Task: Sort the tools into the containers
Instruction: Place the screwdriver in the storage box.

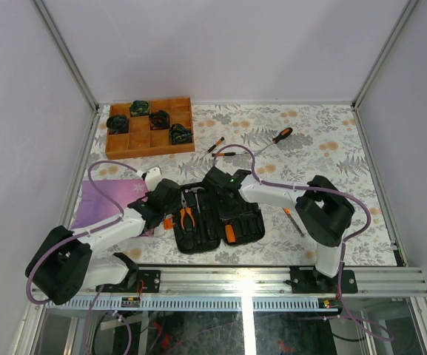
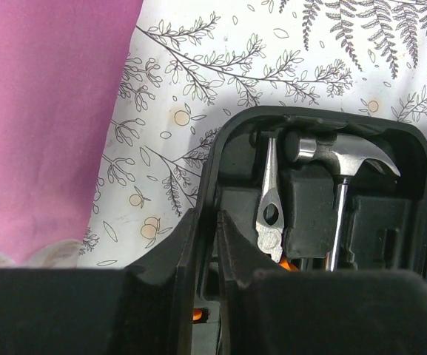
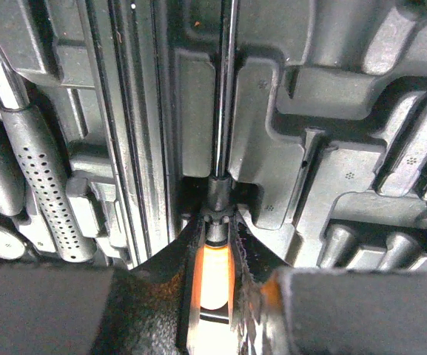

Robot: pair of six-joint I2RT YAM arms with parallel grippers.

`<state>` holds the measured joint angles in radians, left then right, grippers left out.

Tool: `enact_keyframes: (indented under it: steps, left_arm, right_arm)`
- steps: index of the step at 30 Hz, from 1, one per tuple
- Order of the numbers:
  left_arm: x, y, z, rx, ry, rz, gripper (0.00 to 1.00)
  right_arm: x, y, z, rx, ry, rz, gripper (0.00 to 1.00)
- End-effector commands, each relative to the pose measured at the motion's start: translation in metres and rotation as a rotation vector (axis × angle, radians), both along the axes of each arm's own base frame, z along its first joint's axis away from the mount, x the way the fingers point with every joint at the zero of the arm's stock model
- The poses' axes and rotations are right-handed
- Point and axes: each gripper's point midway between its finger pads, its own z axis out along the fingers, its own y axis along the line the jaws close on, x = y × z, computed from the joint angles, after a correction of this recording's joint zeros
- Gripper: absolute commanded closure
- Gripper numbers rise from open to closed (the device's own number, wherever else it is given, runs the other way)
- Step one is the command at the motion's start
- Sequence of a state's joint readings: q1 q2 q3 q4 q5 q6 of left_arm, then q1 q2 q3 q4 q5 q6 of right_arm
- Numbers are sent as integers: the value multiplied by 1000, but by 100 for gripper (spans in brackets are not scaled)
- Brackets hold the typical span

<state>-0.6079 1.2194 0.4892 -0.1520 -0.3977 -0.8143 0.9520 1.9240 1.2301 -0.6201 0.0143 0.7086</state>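
Note:
The black tool case [image 1: 246, 222] lies open mid-table. In its left half sit the orange-handled pliers [image 1: 187, 217] and the hammer [image 1: 196, 198]; the left wrist view shows the pliers' steel nose [image 2: 271, 214] and the hammer head [image 2: 346, 151] in their slots. My left gripper [image 1: 170, 201] is shut on the case's left rim [image 2: 214, 170], which runs between its fingers [image 2: 187, 251]. Over the case's middle, my right gripper [image 1: 219, 180] is shut on an orange-handled screwdriver [image 3: 214, 277]. That screwdriver's shaft [image 3: 224, 111] lies along a moulded slot.
Four screwdrivers lie loose on the floral cloth: three behind the case [image 1: 281, 136] [image 1: 215, 144] and one to its right [image 1: 294, 220]. A brown wooden tray [image 1: 140, 143] holding dark objects stands at the back left. A purple cloth [image 1: 98, 203] lies left of the case.

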Motion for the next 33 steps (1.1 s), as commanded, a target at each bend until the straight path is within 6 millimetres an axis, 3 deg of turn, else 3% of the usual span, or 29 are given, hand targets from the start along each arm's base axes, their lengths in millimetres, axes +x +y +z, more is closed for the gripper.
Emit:
enact_keyframes:
  steps: [1, 4, 7, 16, 19, 24, 33]
  left_arm:
    - [-38, -69, -8, -232, 125, -226, 100]
    - [-40, -69, -8, -233, 123, -229, 100]
    - [-40, -66, -6, -227, 116, -222, 100]
    - [-39, -57, -5, -182, 114, -206, 100]
    - [-40, -53, -4, -170, 113, -197, 100]
    - [-42, -47, -3, -152, 110, -189, 100]
    - [-38, -52, -1, -139, 106, -227, 100]
  right_arm:
    - [-130, -57, -222, -184, 360, 21, 100]
    - [-127, -56, -219, -168, 335, 14, 100]
    - [-112, -55, -196, -152, 237, 7, 100]
    - [-57, -19, -87, -17, -39, 90, 99]
    - [-49, -9, -61, 38, -87, 97, 88]
    - [-42, 0, -33, 103, -138, 92, 71]
    - [-28, 16, 24, 213, -238, 94, 54]
